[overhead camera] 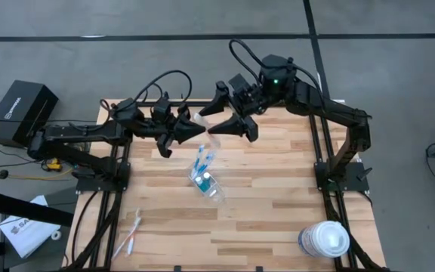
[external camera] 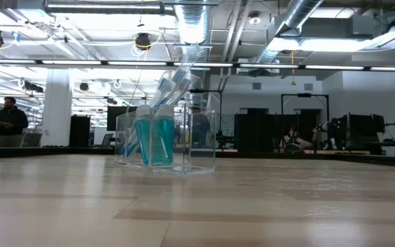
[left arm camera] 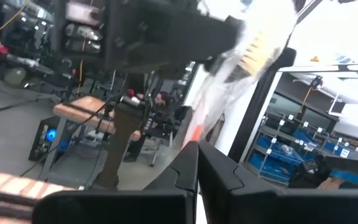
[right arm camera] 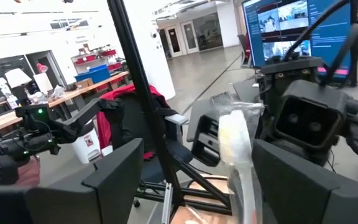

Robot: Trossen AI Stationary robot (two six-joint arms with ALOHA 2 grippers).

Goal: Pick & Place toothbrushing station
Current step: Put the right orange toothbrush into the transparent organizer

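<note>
Above the counter's (overhead camera: 263, 227) far edge, left tool (overhead camera: 199, 130) clamps one toothbrush (overhead camera: 211, 125); right tool (overhead camera: 232, 113) gapes wide around it. Mid-counter: one clear holder, two tubes (external camera: 154, 140). Two brushes (overhead camera: 131, 233) near left edge; tub (overhead camera: 325, 238) at the right corner.

Wood-plank table (overhead camera: 263, 204) sits on a grey concrete floor (overhead camera: 399, 45) crossed by dark lines, with a black box (overhead camera: 21, 109) on the floor beside the table. Beyond the table, an open workshop with exposed silver ducts (external camera: 190, 20) and strip lights (external camera: 334, 66) overhead. A person (external camera: 8, 122) stands far behind the table.
</note>
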